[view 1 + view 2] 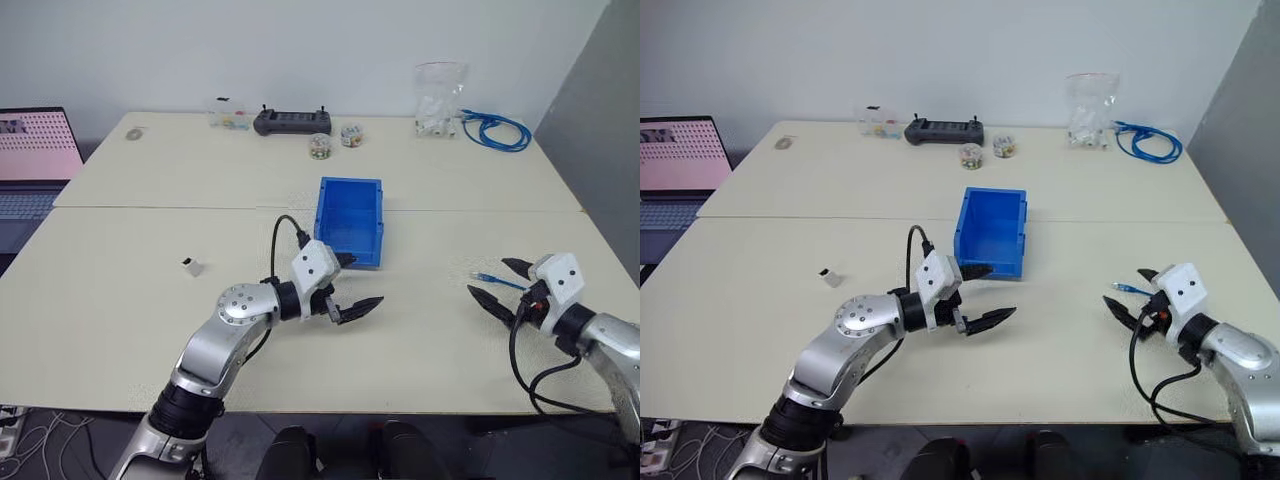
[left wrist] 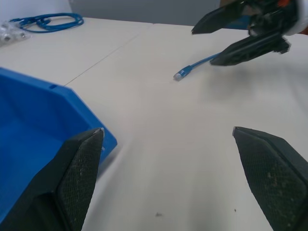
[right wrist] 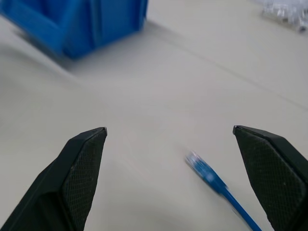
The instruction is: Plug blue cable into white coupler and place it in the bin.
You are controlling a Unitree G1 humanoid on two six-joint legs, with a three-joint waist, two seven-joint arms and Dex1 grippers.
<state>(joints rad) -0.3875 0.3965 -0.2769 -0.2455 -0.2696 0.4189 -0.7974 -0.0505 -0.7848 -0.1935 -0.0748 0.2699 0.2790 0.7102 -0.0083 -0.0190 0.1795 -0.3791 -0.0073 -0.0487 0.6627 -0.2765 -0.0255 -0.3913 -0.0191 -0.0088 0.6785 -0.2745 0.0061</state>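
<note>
Both claws hover over the front half of the worktop [image 1: 140,300], fingers spread wide, nothing between them.

Left to right:
- laptop [image 1: 35,165] at far left, off the worktop edge, screen lit.
- white coupler [image 1: 193,266] lies alone on the left half of the worktop, well apart from everything else.
- left claw [image 1: 345,287] hovers near centre, pointing right, fingers wide apart and empty. One fingertip is just in front of the bin's near wall; can't tell if it touches.
- bin [image 1: 350,220] stands upright mid-worktop, nothing visible inside.
- blue cable [image 1: 497,279], plug end, lies flat on the worktop right of the bin, pointing towards it. It runs back between the fingers of the right claw [image 1: 502,281], which are spread and not pinching it.

Back row, left to right: small clear box [image 1: 229,115], black controller [image 1: 292,122], two small jars [image 1: 333,140], clear bag of white parts [image 1: 439,100], coiled blue cable bundle [image 1: 497,130].
</note>
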